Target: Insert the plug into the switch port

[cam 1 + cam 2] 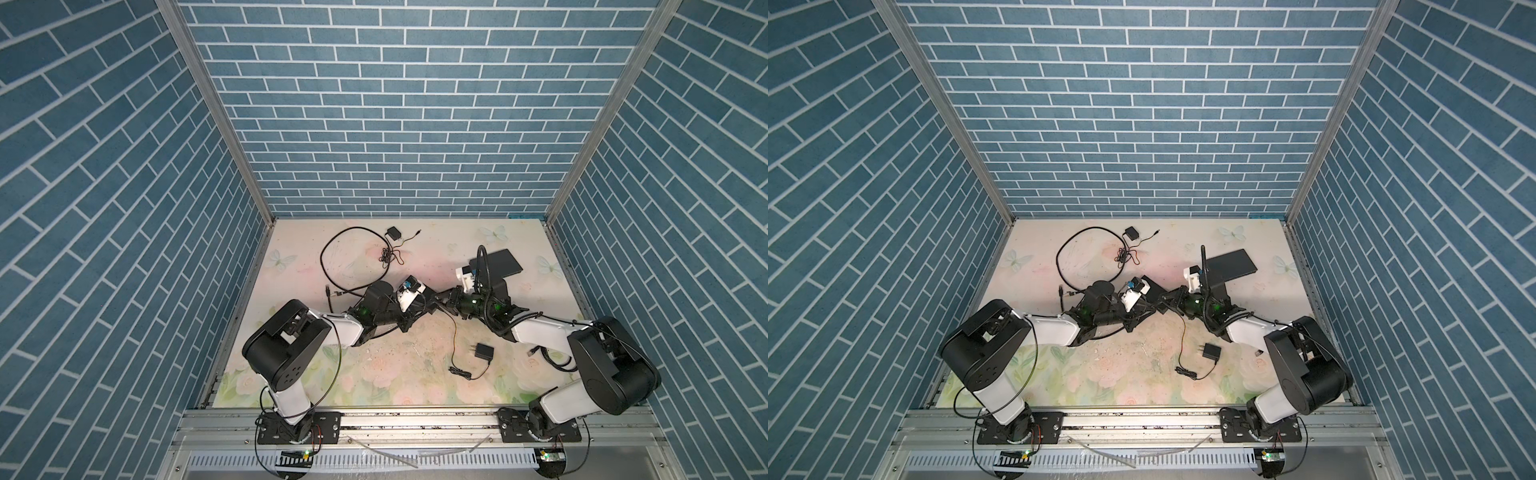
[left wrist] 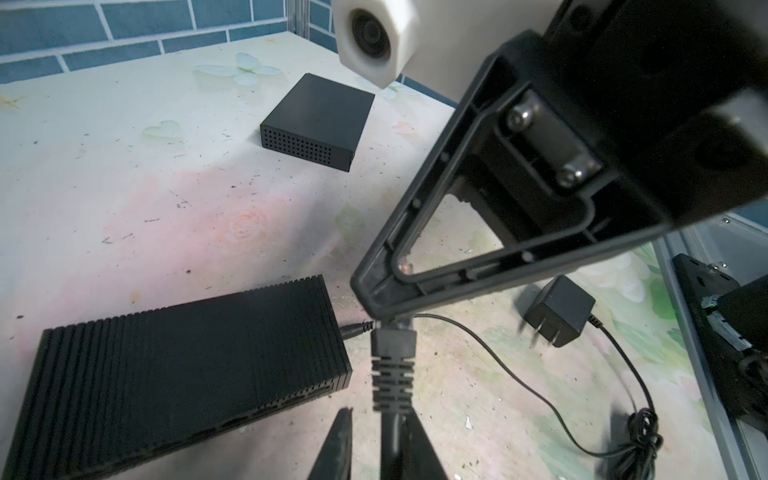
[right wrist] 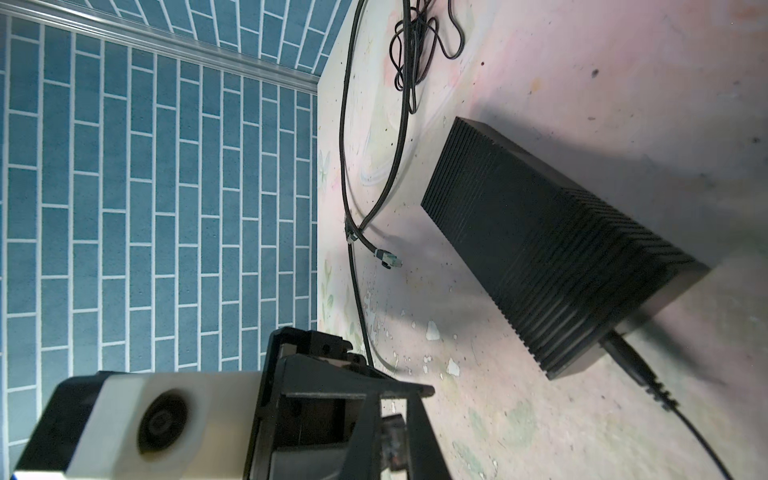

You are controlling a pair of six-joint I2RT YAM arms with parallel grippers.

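Arms (image 1: 340, 328) lean inward; left claw (image 2: 376, 415) meets right claw (image 1: 444, 300) at plug (image 2: 392, 345).

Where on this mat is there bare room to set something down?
Bare: the front strip between the left arm and the wall adapter; the back stretch between the small adapter and the flat black box. Crowded: the middle, around the plug and ribbed switch, and the coiled cable corner.
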